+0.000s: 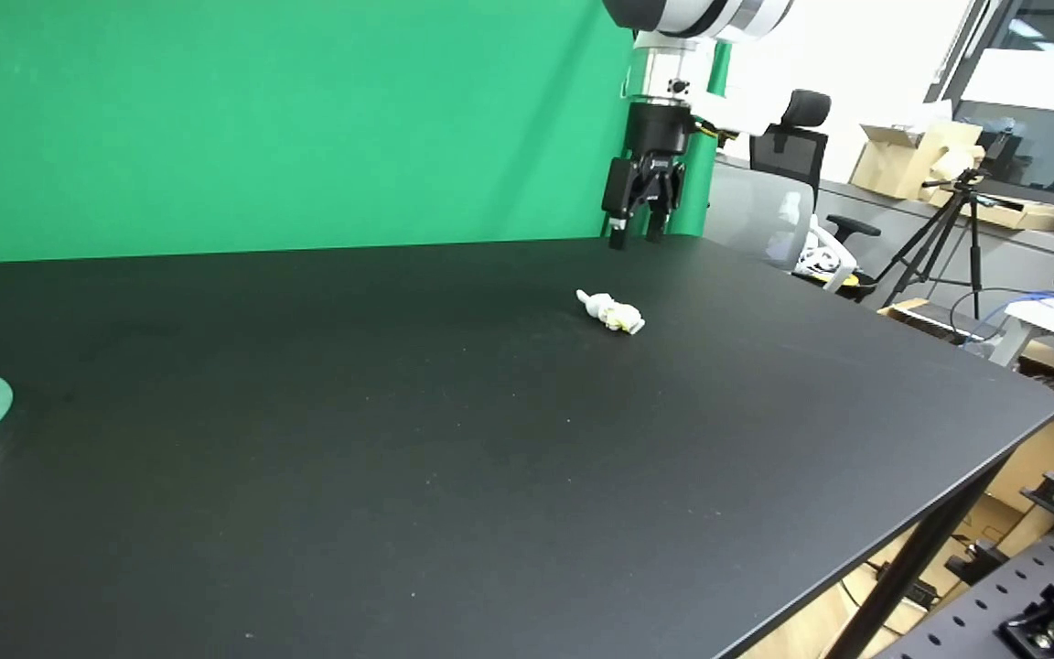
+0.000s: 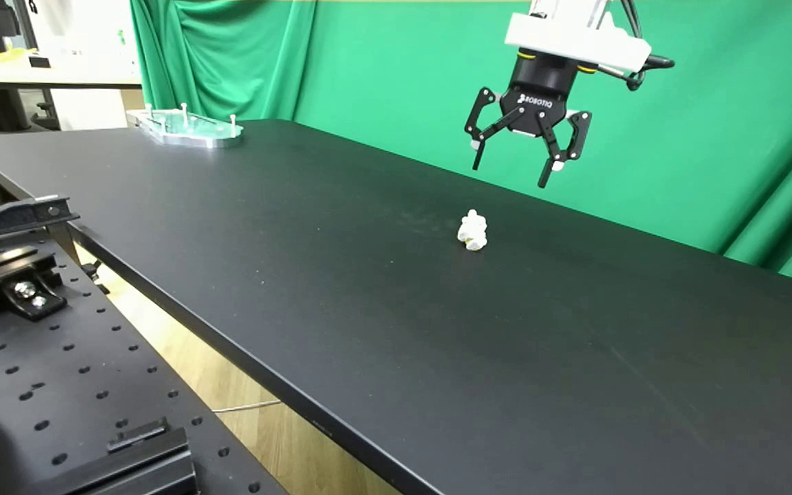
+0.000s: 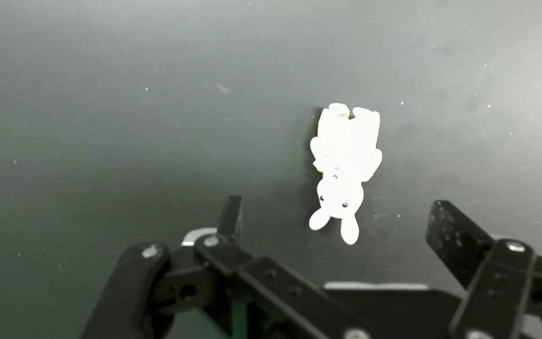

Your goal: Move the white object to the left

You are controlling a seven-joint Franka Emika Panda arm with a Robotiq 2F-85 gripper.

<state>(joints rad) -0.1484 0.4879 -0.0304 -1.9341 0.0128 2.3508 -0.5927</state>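
Black table (image 1: 381, 439), white rabbit figurine (image 3: 346, 146) on it, claw (image 2: 510, 177) above, wide-spread and empty.

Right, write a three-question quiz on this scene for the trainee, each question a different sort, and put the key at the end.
1. True or false: the claw is open and apart from the bunny.

2. Multiple choice: in both exterior views, the backdrop behind the table is
A) blue
B) red
C) green

3. Short answer: in the wrist view, which part of the bunny reaches nearest the bottom edge of the picture?

Key:
1. True.
2. C, green.
3. Its ears.
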